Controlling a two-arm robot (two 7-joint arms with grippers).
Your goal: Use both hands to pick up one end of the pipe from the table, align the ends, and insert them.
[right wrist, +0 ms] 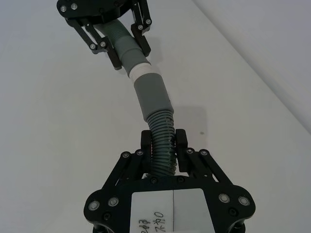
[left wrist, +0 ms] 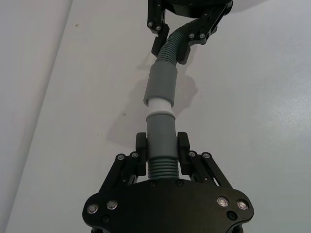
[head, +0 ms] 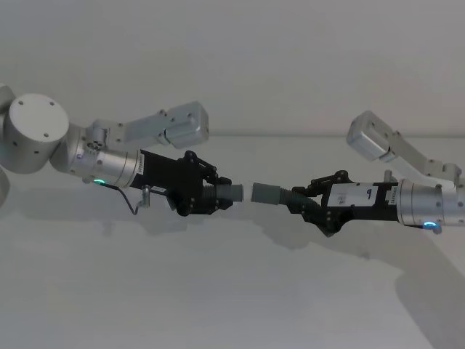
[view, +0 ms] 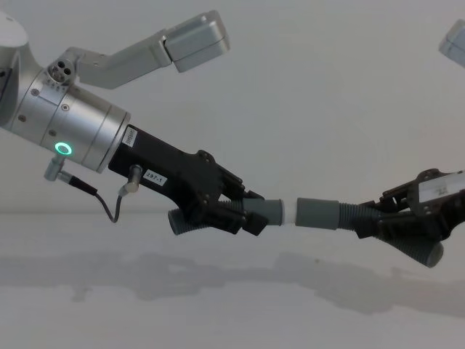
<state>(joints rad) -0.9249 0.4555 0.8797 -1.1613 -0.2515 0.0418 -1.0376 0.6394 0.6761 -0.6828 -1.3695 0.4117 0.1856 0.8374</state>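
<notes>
1. Above the white table (head: 218, 305), the left gripper (head: 212, 195) pinches one ribbed hose piece (left wrist: 160, 165) by the rear of its cuff (head: 232, 193).
2. The right gripper (head: 309, 201) clamps the other hose piece (right wrist: 163, 141), its wider cuff (head: 267, 193) facing the first.
3. Pickup looks done and the cuffs nearly aligned; a white tip (left wrist: 159, 106) bridges them, so full insertion seems left.

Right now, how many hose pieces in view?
2. One hose piece is clamped in the left gripper, the other hose piece in the right gripper; their cuffs face each other, both held above the table.
</notes>
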